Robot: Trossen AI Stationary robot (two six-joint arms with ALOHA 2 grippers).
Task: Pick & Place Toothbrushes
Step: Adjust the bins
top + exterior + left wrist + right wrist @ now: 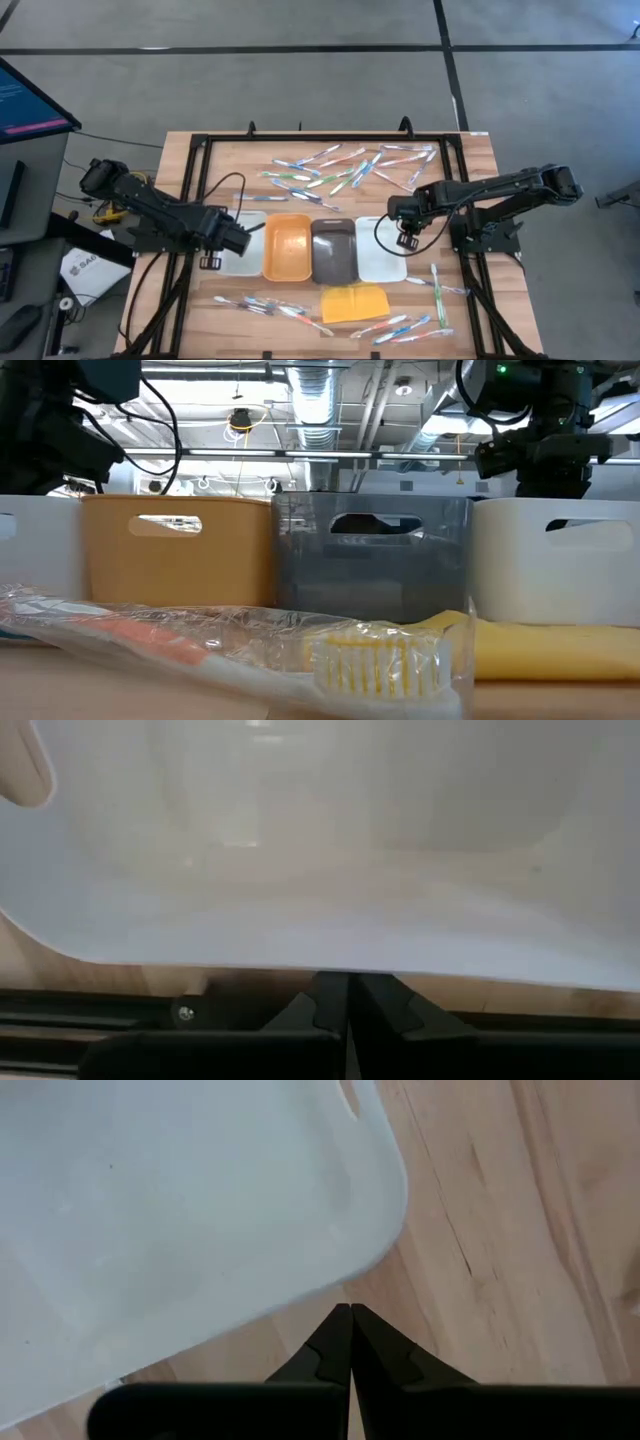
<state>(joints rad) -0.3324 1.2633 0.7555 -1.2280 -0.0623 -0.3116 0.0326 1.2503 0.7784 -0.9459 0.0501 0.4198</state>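
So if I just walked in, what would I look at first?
Probably the row of four trays in the middle of the table: white, then the bright orange tray, a grey one, and white again. Next, all the colourful toothbrushes scattered at the far side, with more along the near edge by the yellow pad. The left claw and right claw, both shut, hover over the two white trays.

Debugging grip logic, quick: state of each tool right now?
Left tool: closed, empty, at the left white tray.
Right tool: closed, empty, by the right white tray.
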